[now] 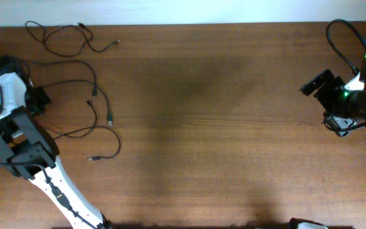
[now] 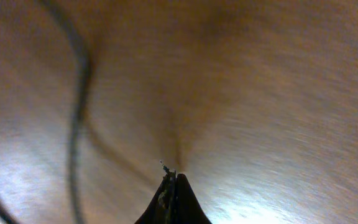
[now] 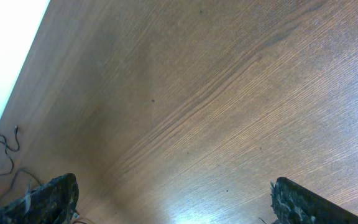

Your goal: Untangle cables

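Thin black cables lie loosely spread at the table's left end. One cable (image 1: 62, 41) loops by the far edge, another (image 1: 98, 89) arcs down to a plug, and the third (image 1: 110, 137) curls toward the front. My left gripper (image 1: 42, 100) sits among them, low over the wood. In the left wrist view its fingertips (image 2: 173, 180) are pressed together, with a blurred cable (image 2: 76, 124) running past on their left. No cord shows between the tips. My right gripper (image 1: 326, 102) is far off at the right edge, its jaws wide open (image 3: 173, 202) over bare wood. The cables (image 3: 5, 155) look tiny from there.
The brown wooden table (image 1: 221, 127) stretches between the two arms. A white wall runs along its far edge. Thick black wires (image 1: 342, 32) hang fixed to the right arm. The left arm's white link (image 1: 62, 184) crosses the front left corner.
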`<state>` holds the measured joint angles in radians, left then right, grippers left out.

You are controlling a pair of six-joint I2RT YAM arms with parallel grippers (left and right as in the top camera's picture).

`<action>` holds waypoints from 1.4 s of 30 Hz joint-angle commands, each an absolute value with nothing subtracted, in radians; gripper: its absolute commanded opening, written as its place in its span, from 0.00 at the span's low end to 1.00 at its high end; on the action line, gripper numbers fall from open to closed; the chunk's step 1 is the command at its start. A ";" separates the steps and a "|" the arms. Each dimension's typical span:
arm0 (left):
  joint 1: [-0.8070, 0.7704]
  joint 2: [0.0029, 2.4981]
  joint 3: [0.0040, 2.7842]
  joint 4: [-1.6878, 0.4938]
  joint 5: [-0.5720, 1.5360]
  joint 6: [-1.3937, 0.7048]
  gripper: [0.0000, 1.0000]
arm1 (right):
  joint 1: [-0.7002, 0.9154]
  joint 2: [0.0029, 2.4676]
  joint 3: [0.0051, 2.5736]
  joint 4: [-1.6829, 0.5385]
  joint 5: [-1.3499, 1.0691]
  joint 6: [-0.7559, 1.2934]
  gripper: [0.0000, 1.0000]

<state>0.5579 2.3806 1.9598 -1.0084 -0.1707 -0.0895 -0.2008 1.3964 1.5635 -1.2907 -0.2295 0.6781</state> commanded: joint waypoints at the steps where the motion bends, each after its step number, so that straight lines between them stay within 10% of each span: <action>1: 0.625 2.404 1.960 -1.023 -0.207 -0.143 0.00 | -0.196 1.400 1.560 -1.290 -0.235 0.677 0.99; 22: 0.791 2.451 1.932 -1.142 -0.337 -0.395 0.00 | -0.196 1.400 1.560 -1.293 -0.232 0.676 0.99; 31: 0.719 2.444 2.018 -1.051 0.273 -0.024 0.00 | -0.196 1.400 1.560 -1.283 -0.231 0.676 0.99; 42: 0.534 2.445 1.996 -1.147 0.139 -0.007 0.00 | -0.196 1.400 1.560 -1.282 -0.232 0.676 0.99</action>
<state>0.5720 2.4222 2.0029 -1.0973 0.2073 -0.0334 -0.2008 1.3964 1.5631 -1.2850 -0.2295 0.6781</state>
